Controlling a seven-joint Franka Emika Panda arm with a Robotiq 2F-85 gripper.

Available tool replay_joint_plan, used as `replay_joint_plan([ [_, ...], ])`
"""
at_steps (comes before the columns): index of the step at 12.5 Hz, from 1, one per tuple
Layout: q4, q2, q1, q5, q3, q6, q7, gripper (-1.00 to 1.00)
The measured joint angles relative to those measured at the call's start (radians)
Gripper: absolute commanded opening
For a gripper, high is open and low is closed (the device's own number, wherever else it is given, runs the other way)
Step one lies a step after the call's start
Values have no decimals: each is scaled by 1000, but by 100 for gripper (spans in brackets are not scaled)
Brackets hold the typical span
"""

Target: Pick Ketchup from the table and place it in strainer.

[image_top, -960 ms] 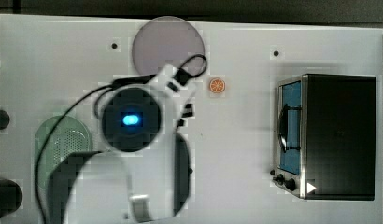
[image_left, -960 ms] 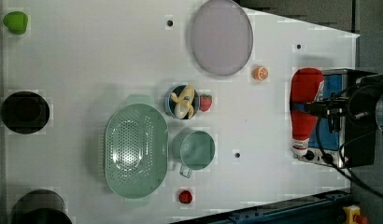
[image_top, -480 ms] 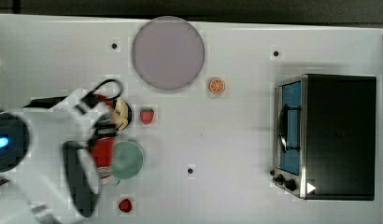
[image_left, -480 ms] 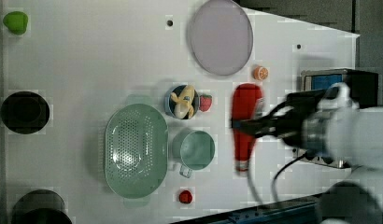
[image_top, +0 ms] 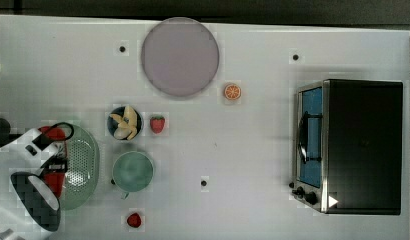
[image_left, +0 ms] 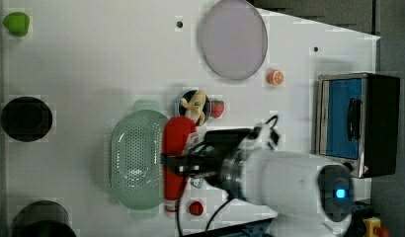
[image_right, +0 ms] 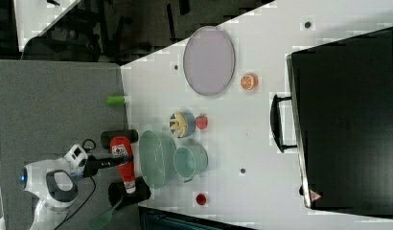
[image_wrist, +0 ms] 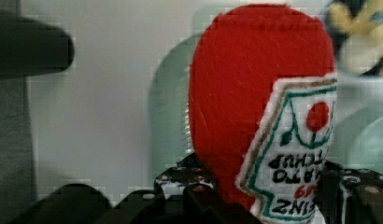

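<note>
White tabletop (image_top: 253, 150) below; my hand (image_left: 183, 163) grips the Ketchup (image_left: 177, 148), lifted beside the strainer (image_left: 136, 160) rim. Pickup looks done; lowering and release into the strainer remain.

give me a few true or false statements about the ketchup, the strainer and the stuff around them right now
1. The jaws of the gripper are clamped on the ketchup. True.
2. The ketchup is lying flat inside the strainer. False: it is held in the air, and in the left view it overlaps the strainer's right rim.
3. A bowl of banana pieces has a strawberry right beside it. True.
4. The purple plate carries the orange slice. False: the slice sits on the table beside the plate.
5. The green cup stands on top of the toaster oven. False: it stands on the table next to the strainer.
</note>
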Motion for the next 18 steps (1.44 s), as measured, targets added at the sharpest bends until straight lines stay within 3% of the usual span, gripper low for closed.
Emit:
replay_joint_plan([
  [4,-10,157,15,-86,23,143,121,16],
  [5,-10,197,15,-91,22,164,145,24],
  [8,-12,265,13,-102,-2,179,170,89],
  [10,-12,271,9,-103,-28,198,179,100],
  [14,-12,192,-38,-104,-24,137,194,100],
  [18,31,-36,-103,-105,-22,-150,198,100],
])
